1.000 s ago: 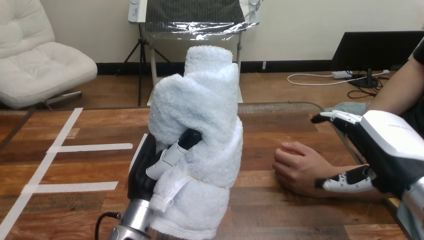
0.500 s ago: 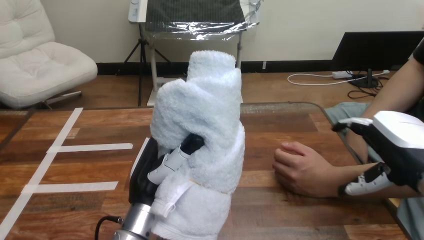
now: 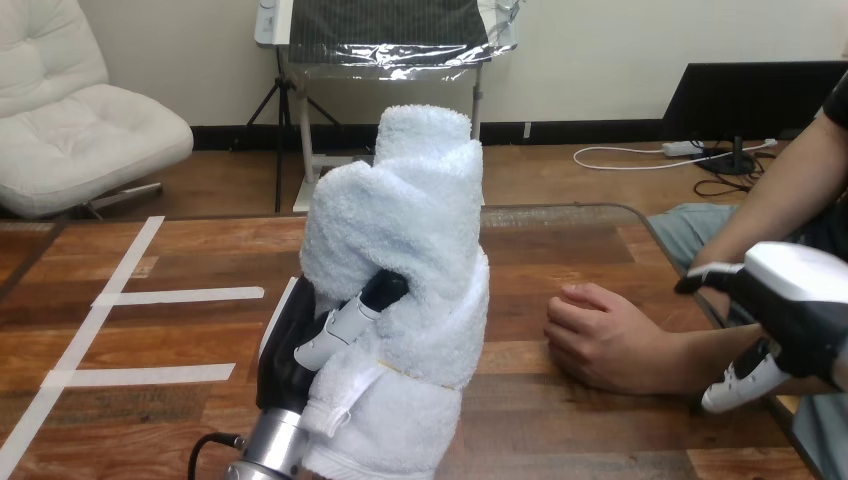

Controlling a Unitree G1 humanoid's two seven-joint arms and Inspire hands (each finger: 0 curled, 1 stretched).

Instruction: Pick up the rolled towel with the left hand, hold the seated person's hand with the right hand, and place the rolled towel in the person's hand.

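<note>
Centrally, left hand clenches rolled towel upright; right hand splayed (table right edge) beside person's forearm.

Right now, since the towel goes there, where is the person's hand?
In the head view the person's hand lies on the table right of centre, between the rolled towel gripped by the left hand and the right hand at its forearm.

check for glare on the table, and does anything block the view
Head view: a pale sheen lies along the far edge of the wooden table; the rolled towel, upright in the left hand, hides the table's middle; the person's hand shows unblocked.
</note>
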